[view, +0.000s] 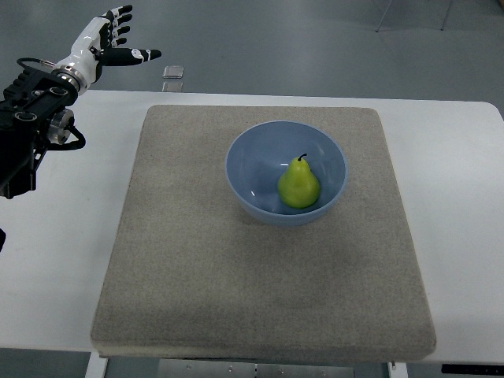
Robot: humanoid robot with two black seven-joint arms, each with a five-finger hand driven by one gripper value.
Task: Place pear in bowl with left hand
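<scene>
Pear (298, 184) sits in blue bowl (252, 150); no writing legible.

Glossy blue bowl (250, 157) on a coarse, matt cloth mat (181, 276); smooth white table (79, 236).

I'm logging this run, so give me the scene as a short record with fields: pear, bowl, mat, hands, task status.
pear: green, upright, inside the bowl, toward its right side
bowl: blue, on the mat, a little above centre
mat: beige, covers most of the white table
left hand: fingers spread, empty, raised at top left, away from the bowl
right hand: not in view
task status: pear sits in the bowl
</scene>
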